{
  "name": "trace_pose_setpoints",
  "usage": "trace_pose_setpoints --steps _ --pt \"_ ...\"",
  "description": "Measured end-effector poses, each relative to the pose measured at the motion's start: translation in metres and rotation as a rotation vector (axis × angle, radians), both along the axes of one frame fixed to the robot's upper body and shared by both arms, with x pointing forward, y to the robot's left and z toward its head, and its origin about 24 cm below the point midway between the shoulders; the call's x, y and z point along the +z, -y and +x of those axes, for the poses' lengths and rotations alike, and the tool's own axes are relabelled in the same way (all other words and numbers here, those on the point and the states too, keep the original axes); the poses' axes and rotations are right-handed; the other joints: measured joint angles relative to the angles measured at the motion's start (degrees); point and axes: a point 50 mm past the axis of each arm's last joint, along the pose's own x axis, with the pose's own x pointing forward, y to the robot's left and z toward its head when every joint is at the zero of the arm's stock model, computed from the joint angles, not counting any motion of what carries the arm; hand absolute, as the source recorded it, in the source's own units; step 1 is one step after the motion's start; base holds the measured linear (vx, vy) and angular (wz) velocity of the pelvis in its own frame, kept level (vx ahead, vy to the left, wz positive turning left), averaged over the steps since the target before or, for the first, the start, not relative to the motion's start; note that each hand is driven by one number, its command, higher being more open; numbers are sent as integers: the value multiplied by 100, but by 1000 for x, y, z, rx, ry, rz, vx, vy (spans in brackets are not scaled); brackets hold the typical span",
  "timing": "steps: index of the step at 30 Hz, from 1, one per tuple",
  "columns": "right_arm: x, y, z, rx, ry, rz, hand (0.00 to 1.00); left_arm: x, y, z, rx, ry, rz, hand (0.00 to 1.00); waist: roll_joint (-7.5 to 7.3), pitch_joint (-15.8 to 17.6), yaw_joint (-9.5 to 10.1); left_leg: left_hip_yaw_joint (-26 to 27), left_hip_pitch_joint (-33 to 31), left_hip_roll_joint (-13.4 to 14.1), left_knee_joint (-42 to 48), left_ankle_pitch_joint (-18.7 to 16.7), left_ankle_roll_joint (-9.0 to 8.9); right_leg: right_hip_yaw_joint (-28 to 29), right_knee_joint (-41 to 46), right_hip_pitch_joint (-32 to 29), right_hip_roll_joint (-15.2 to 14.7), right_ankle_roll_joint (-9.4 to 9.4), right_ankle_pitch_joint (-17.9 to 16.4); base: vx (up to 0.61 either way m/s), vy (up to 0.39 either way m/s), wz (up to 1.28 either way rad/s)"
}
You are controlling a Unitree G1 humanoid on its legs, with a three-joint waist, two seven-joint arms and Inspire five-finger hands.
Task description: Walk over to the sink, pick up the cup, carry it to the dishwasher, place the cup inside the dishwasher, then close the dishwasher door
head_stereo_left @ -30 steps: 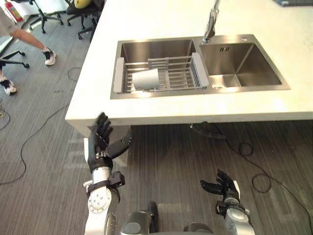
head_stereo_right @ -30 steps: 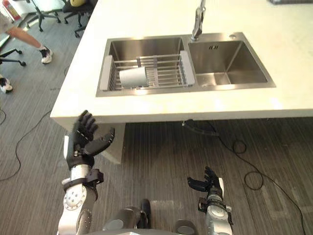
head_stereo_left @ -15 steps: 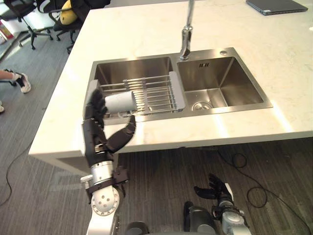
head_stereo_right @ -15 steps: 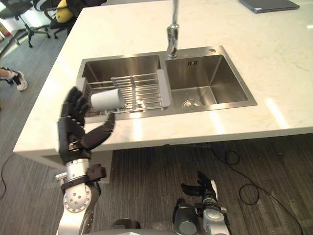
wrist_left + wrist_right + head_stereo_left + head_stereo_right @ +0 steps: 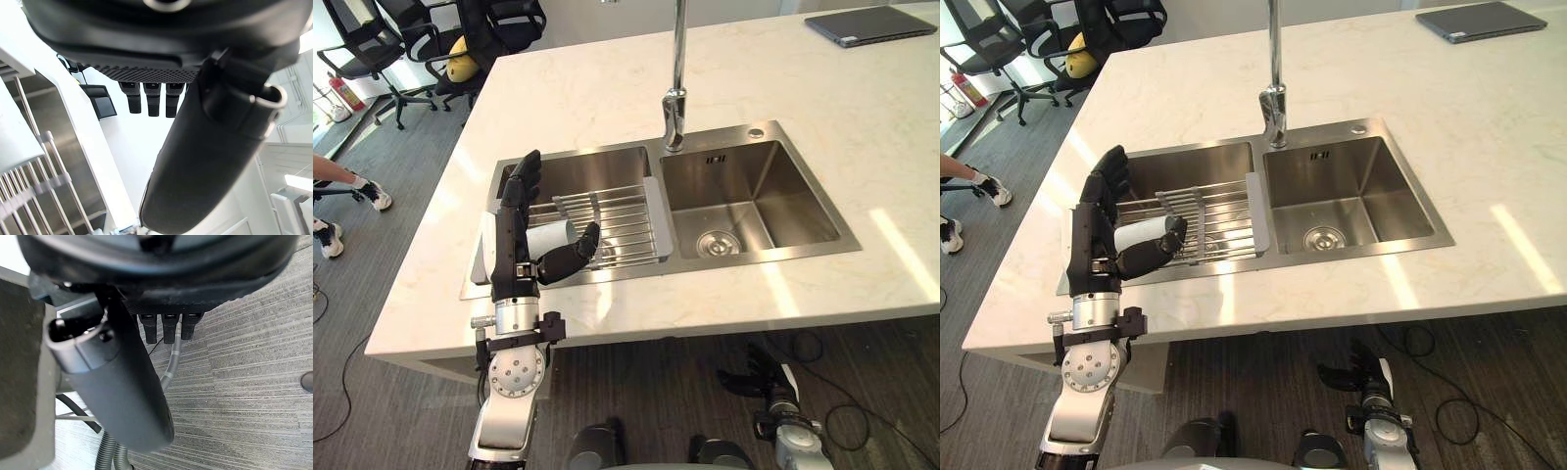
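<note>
The cup (image 5: 549, 238) is seen lying on its side on the wire rack (image 5: 619, 217) in the left basin of the sink (image 5: 592, 160), which is set into the counter (image 5: 597, 88). The left robot hand (image 5: 513, 257) is held up just in front of the cup, fingers straight and thumb spread wide, with nothing grasped; whether the cup is touched cannot be told. The right robot hand (image 5: 1359, 376) is held below the counter's edge, fingers relaxed and empty. The cup is judged to be light, stiff and smooth-walled, so it may be expected to roll on the rack wires or slip under a loose pinch. A hold round the middle of its barrel, thumb set against fingers, is judged safest, and the rim is best avoided. From the eye views the cup's place in the basin and both arms are given. From the left wrist view the straightness of the fingers (image 5: 153, 100) is confirmed and the rack wires are shown off to the left side, while the cup itself cannot be made out there with certainty.
</note>
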Motion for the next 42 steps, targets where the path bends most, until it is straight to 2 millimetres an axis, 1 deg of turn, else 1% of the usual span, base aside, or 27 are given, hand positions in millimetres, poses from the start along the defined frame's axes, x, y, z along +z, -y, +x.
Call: trace_pose_setpoints --steps 1,2,4,7,9,13,15,17,19,25,32,37,42 --pt "-2 -4 -3 1 -6 16 90 -3 -4 2 13 -23 37 90 -84 -13 17 6 41 -70 -115 25 38 46 -55 13 -73 3 2 149 113 8" --pt "-3 -6 -4 4 -10 25 90 -8 -7 3 21 -55 63 90 -108 -6 23 8 131 -129 -223 43 65 76 -94 69 -115 3 2 107 86 8" --pt "-5 -6 -9 4 -24 31 90 -14 -12 5 25 -96 96 90 -113 -7 27 24 337 -205 -443 89 107 89 -168 174 -170 6 2 77 53 2" --pt "-6 -8 -9 15 -24 46 90 -12 -19 5 30 -98 146 90 -128 -48 44 70 519 -255 -846 257 107 160 -279 200 -178 36 17 25 -11 -7" --pt "-6 -8 -10 15 -27 46 90 -10 -22 5 31 -100 196 90 -131 -94 61 98 604 -249 -1083 374 84 189 -367 196 -161 93 51 5 -37 -8" --pt "-9 -8 -16 11 -46 48 90 -11 -31 6 48 -119 238 90 -172 -180 63 146 685 -217 -1287 459 44 231 -423 187 -86 101 58 3 -36 -8" --pt "-12 -7 -26 4 -75 49 90 -15 -40 8 72 -147 263 90 -244 -306 64 146 685 -185 -1337 469 30 231 -477 187 -44 98 62 30 -42 -1" --pt "-13 -6 -29 1 -87 49 90 -17 -47 10 88 -166 282 90 -282 -373 65 141 694 -178 -1393 487 17 216 -502 200 -10 93 68 42 -40 1" --pt "-13 -6 -29 2 -87 47 90 -18 -54 13 96 -184 318 90 -304 -387 65 141 714 -176 -1481 536 16 215 -547 207 8 87 103 17 -16 1" --pt "-14 -8 -27 16 -91 60 90 -22 -68 16 122 -231 385 90 -319 -403 79 153 728 -194 -1530 580 51 219 -775 294 5 104 271 -15 8 0" --pt "-15 -8 -29 23 -102 58 90 -25 -77 16 148 -266 422 90 -316 -413 88 168 807 -202 -1789 796 86 233 -950 297 24 125 437 -74 18 -1" --pt "-17 -8 -32 28 -120 51 90 -23 -84 15 176 -265 424 90 -316 -414 88 174 807 -197 -1791 804 91 246 -992 296 24 141 461 -44 8 -1" --pt "-17 -8 -31 44 -123 38 90 -22 -85 15 171 -274 481 90 -318 -415 91 162 774 -209 -1792 805 92 237 -1080 311 27 149 486 7 0 0"
